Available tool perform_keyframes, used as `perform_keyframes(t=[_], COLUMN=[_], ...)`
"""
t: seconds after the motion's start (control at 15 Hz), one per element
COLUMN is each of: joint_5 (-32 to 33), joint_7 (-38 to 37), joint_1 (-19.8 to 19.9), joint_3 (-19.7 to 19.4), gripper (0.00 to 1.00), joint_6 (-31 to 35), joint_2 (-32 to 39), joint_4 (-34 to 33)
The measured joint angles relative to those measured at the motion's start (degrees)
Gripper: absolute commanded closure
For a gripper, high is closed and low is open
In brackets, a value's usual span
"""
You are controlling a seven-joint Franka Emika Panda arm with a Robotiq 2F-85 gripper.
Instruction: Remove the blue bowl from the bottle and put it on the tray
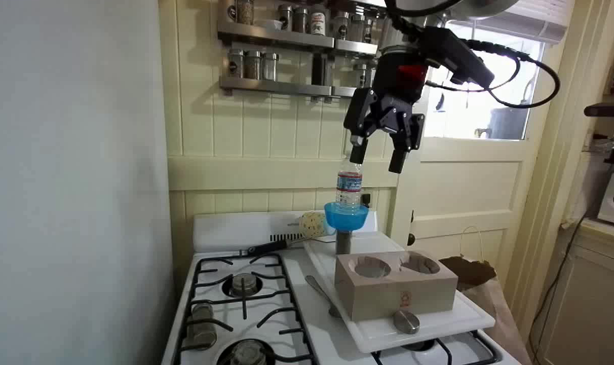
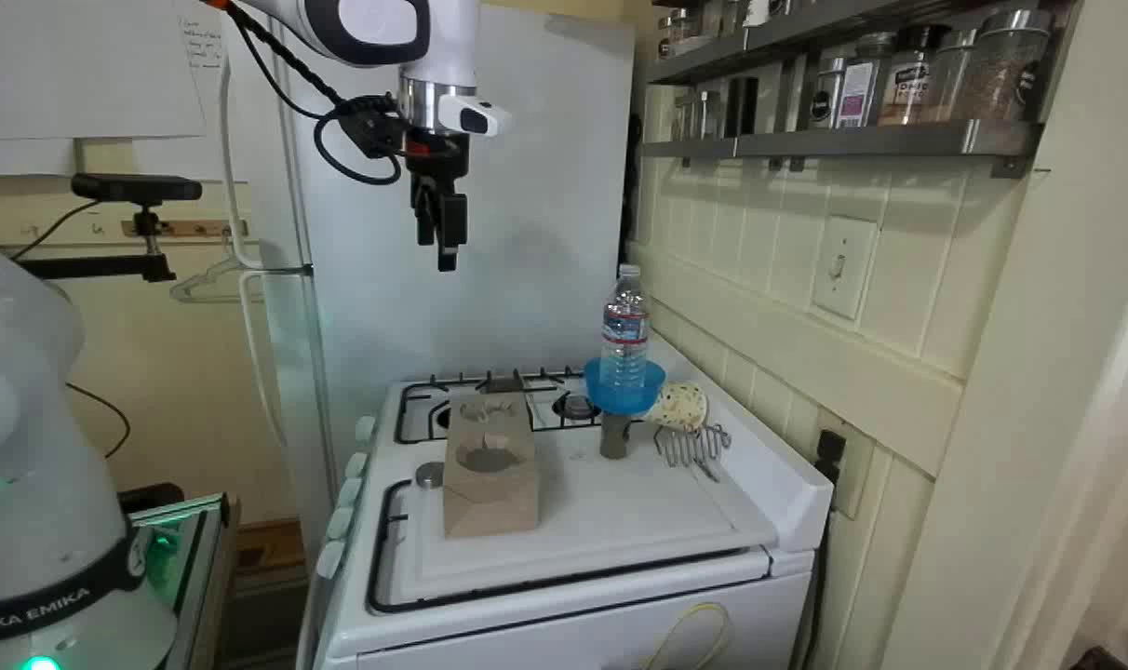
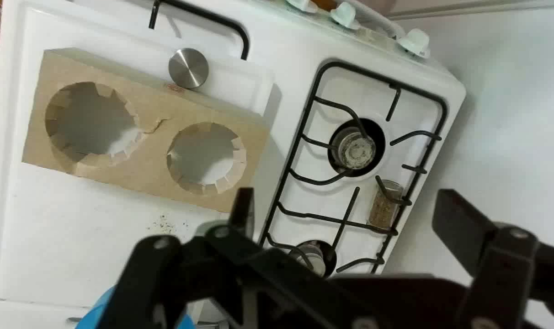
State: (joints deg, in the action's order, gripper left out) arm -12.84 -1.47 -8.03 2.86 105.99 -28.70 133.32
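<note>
Your pincer hangs high over the counter, a white stove top, its two fingers spread well apart. In an exterior view you have it well to the side of the bottle; in an exterior view a fingertip overlaps the bottle's top along the line of sight.

Your free room is the bare stretch of white base between the tray, a beige block with two round hollows, and the blue bowl; the wrist view shows small dark specks on it. As for edges, a round metal piece sits just beside the block's front, burners lie along one side, the refrigerator rises beyond them, and the stove's back panel stands near the bowl.

You see that bowl round and bright, wider at its rim than at its foot. It sits upright on a grey-brown cylinder toward the back of the base, and the bottle stands in it, clear, with a white cap and a blue-and-red label. A speckled cream thing is just beside the bowl; you cannot tell whether they touch. In the wrist view you get only a blue slice at the lower edge, partly behind the pincer.
</note>
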Motion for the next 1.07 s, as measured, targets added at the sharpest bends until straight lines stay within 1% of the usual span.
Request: perform_keyframes(t=[0.47,0.67,0.87,1.07], joint_5=[-0.06,-0.83,-1.29,-1.31], joint_7=[-0.72,-4.86,-8.08,-10.57], joint_1=[0.49,2.88,6.22,9.91], joint_3=[0.01,-0.65,-2.51,-4.67], gripper=[0.00,0.00,0.00,0.00], joint_6=[0.64,3.06,3.29,3.32], joint_2=[0.00,0.00,-0.19,-0.79], joint_4=[0.03,0.50,1.34,4.09])
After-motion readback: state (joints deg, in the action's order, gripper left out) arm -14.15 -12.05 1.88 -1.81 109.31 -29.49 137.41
